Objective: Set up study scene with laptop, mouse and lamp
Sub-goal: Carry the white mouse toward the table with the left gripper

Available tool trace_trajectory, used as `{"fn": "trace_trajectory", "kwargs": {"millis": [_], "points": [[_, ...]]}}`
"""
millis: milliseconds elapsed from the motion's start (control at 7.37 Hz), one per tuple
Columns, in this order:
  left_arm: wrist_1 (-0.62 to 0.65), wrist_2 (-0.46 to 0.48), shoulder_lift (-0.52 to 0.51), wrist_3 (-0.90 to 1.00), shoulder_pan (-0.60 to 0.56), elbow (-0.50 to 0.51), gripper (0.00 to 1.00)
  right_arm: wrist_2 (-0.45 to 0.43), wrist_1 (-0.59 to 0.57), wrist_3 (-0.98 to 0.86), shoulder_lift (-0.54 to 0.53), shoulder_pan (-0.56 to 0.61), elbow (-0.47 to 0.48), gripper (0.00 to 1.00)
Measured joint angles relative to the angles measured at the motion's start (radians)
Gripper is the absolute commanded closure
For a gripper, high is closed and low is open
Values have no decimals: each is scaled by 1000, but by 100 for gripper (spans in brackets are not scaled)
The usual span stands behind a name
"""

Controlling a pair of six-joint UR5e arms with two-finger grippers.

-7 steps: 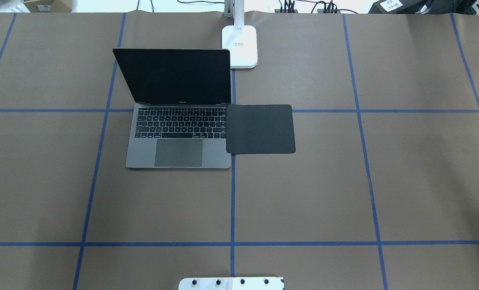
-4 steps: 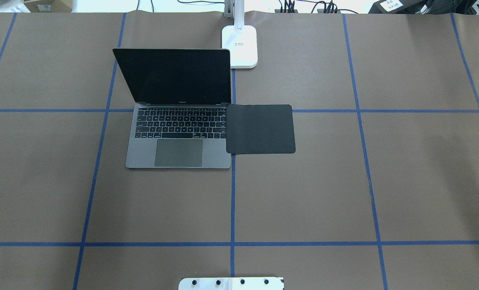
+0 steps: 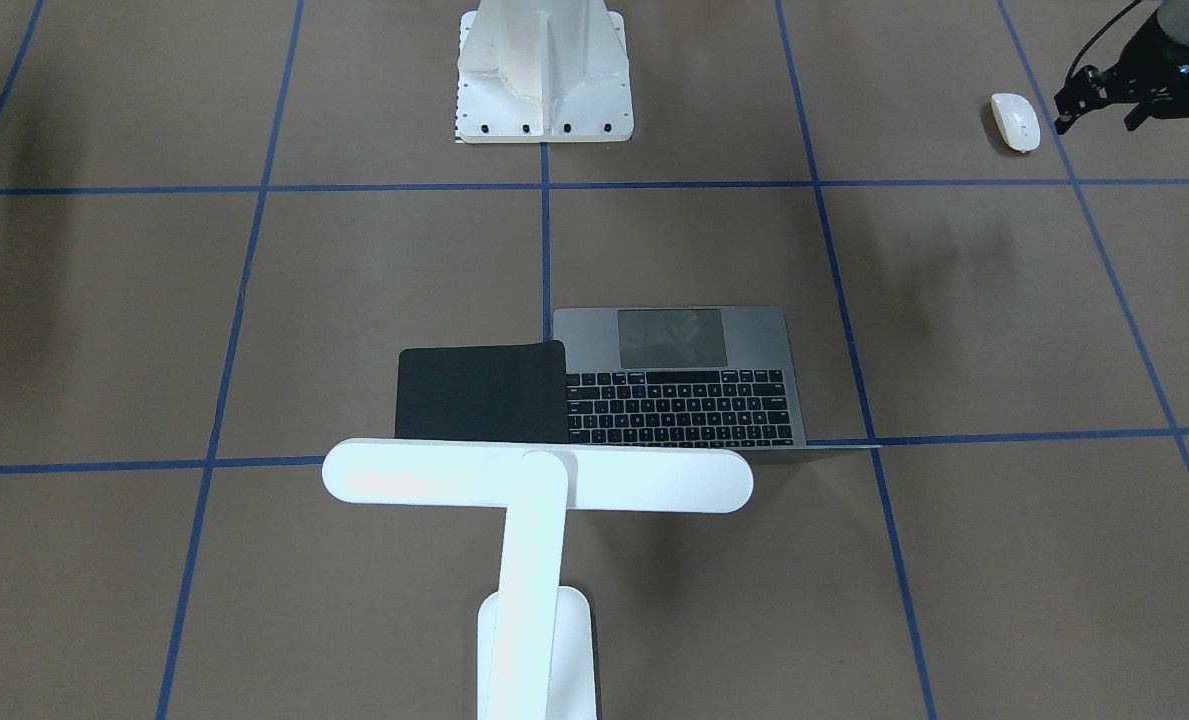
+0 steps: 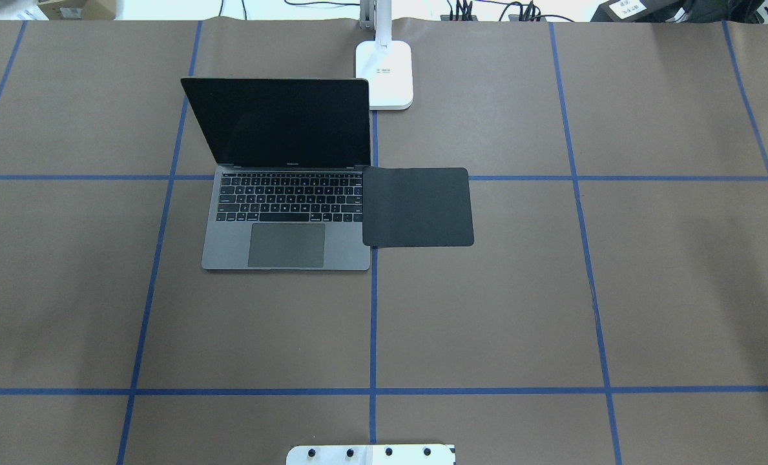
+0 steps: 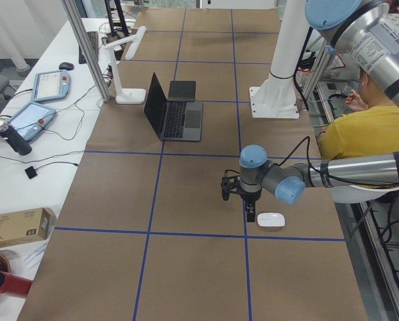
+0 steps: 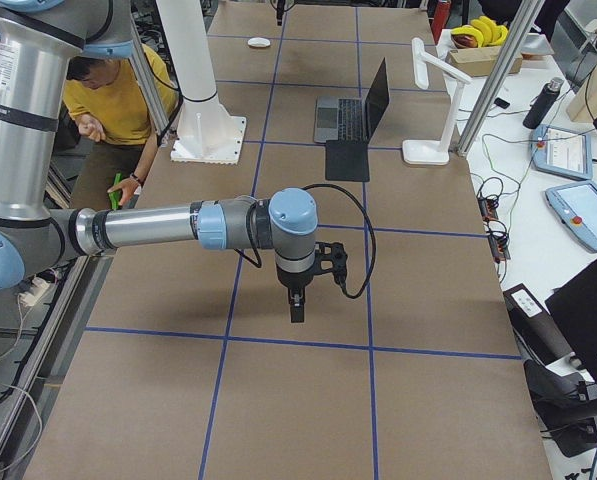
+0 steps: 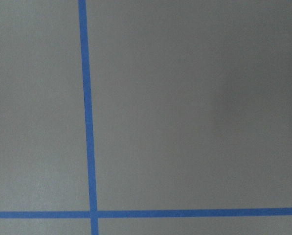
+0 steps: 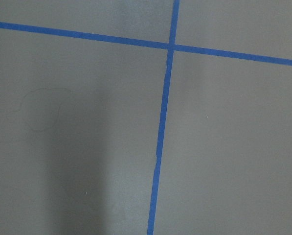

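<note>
- White and glossy, the mouse lies on the brown paper near the robot's edge of the table. It is far out to the robot's left, outside the overhead view.
- It is well apart from the laptop, which stands open mid-table with the black pad touching its right edge. The lamp stands just beyond them on the far side.
- The left gripper hangs just beside the mouse. From the front it sits on the mouse's outer side, farther to the robot's left, with a strip of paper between them, so they are not touching.
- The mouse's long axis runs roughly toward and away from the robot, slightly skewed. A grasp would probably close across its short width.
- The left arm is by far the nearer. The right gripper hangs over bare paper on the robot's right, well apart from everything.
- The left forearm reaches out low and level, with the wrist bent so the gripper points straight down. Its wrist camera shows only paper and blue tape, so the mouse is not directly under it.
- The fingers of both grippers are wide apart.
- Next move, as I judge it: shift over the mouse, then descend.
</note>
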Motion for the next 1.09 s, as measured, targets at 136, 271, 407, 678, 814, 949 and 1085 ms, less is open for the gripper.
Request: {"fn": "trace_trajectory", "kwargs": {"millis": [136, 271, 407, 678, 814, 949, 1085], "points": [[-76, 0, 14, -45, 30, 43, 0, -1, 0, 0, 0, 0, 0, 0], [-171, -4, 20, -110, 61, 95, 0, -2, 0, 0, 0, 0, 0, 0], [-274, -7, 22, -190, 93, 146, 0, -4, 1, -1, 0, 0, 0, 0], [-401, -7, 19, -370, 185, 189, 0, -8, 1, -1, 1, 0, -1, 0], [-426, -2, 17, -424, 232, 196, 0, -9, 1, -1, 1, 0, -1, 0], [-437, 1, 16, -448, 267, 203, 0, -9, 1, -1, 1, 0, 0, 0], [-440, 7, 15, -458, 300, 210, 0, -9, 2, -1, 1, 0, 0, 0]]}}
